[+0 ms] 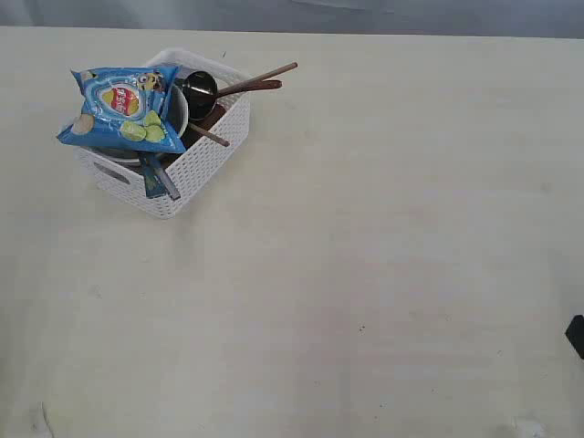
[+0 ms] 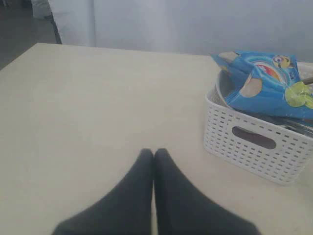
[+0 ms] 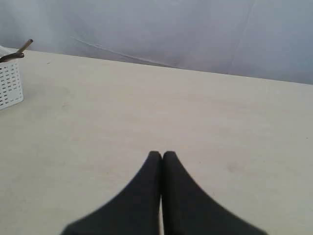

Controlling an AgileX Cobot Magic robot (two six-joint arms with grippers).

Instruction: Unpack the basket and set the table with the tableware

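- Nearest, the left gripper point(image 2: 154, 155) and the right gripper point(image 3: 162, 155) are shown by their wrist cameras. Each has dark, matte, tapered fingers pressed tight together, with nothing held between them.
- Beneath them the table point(image 1: 365, 274) is seen: cream-beige, flat, smooth and matte, with a few faint marks.
- Farther off, toward the far left of the exterior view, the basket point(image 1: 205, 155) is found. It is white, rectangular, stiff plastic, with woven-look perforated walls and a cut-out handle. It is judged light and rigid, best steadied by its rim or handle.
- A blue chip bag point(image 1: 119, 105) is laid across the basket's top. It is glossy and puffed, and is judged soft and slippery, so a sealed edge would be pinched.
- Beside the bag, the rim of a cream bowl point(image 1: 181, 108) and a black cup point(image 1: 199, 89) are visible. The bowl is judged heavy and breakable, to be taken at the rim. The cup is hard and slick, to be taken at its wall.
- A wooden spoon point(image 1: 254, 87) and chopsticks point(image 1: 274, 72) jut over the far rim. They are thin, stiff and light, and are best gripped at the jutting ends.
- Farthest, a pale grey backdrop point(image 1: 274, 14) is seen.
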